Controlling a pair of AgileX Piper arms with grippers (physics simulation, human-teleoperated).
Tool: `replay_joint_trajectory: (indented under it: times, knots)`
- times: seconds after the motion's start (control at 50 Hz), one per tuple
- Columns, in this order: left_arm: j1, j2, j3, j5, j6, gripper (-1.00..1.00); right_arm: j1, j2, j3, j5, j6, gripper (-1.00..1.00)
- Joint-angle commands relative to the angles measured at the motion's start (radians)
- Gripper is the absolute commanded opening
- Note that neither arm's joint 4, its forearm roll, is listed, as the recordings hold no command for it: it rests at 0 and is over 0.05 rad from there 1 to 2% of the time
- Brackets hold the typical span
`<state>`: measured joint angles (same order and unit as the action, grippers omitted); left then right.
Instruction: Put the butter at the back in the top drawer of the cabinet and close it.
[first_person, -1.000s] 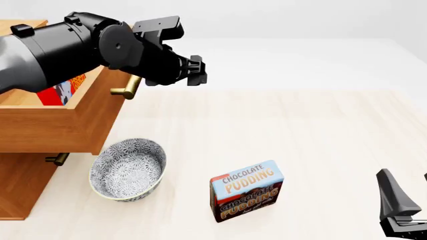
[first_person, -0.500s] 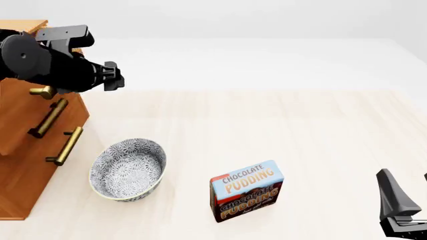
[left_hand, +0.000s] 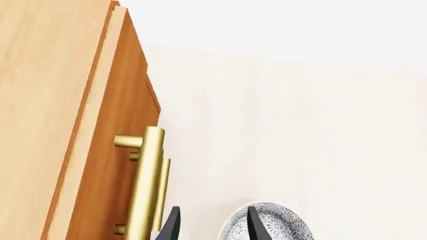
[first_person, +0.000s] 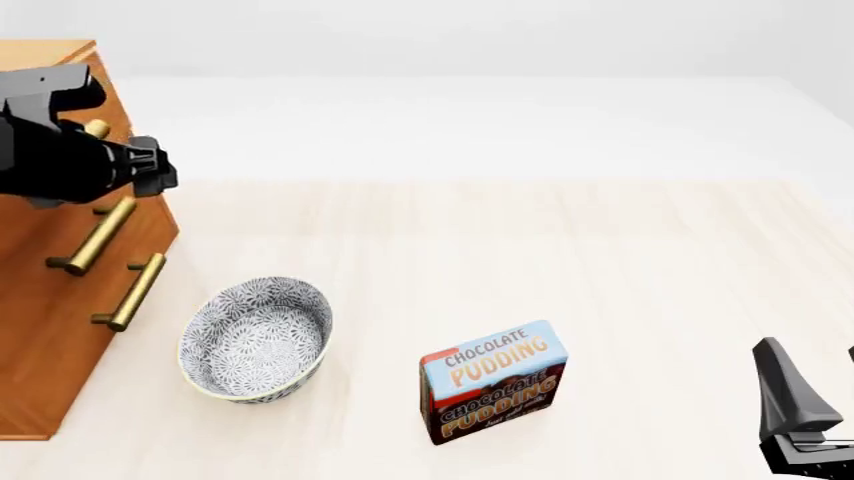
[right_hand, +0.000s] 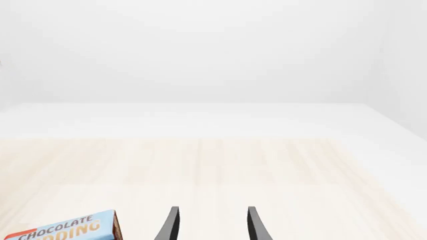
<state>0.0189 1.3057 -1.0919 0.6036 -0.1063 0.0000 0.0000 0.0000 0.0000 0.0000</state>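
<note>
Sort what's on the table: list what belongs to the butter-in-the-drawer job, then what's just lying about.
Part of the job:
- cabinet
- top drawer, shut; its handle
- left gripper, by the cabinet's upper front
- butter: not visible now

Just lying about:
- patterned bowl
- Chocolate Pudding box
- right gripper, jaws open, holding nothing

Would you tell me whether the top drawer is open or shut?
Shut: the top drawer front lies flush with the cabinet, no interior showing.

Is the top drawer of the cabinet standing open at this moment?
No, the top drawer sits flush with the cabinet front in the front view.
</note>
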Motion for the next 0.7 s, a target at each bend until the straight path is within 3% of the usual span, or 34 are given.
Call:
replay_joint_trajectory:
  times: [0.02,0.7]
  knots:
    - [0.059,-0.034,0.024,0.007,-0.003,1.0,0.0,0.0,0.0,0.0,0.0,1.0]
    - [0.134,-0.092,0.057,0.005,-0.022,1.0,0.0,0.0,0.0,0.0,0.0,1.0]
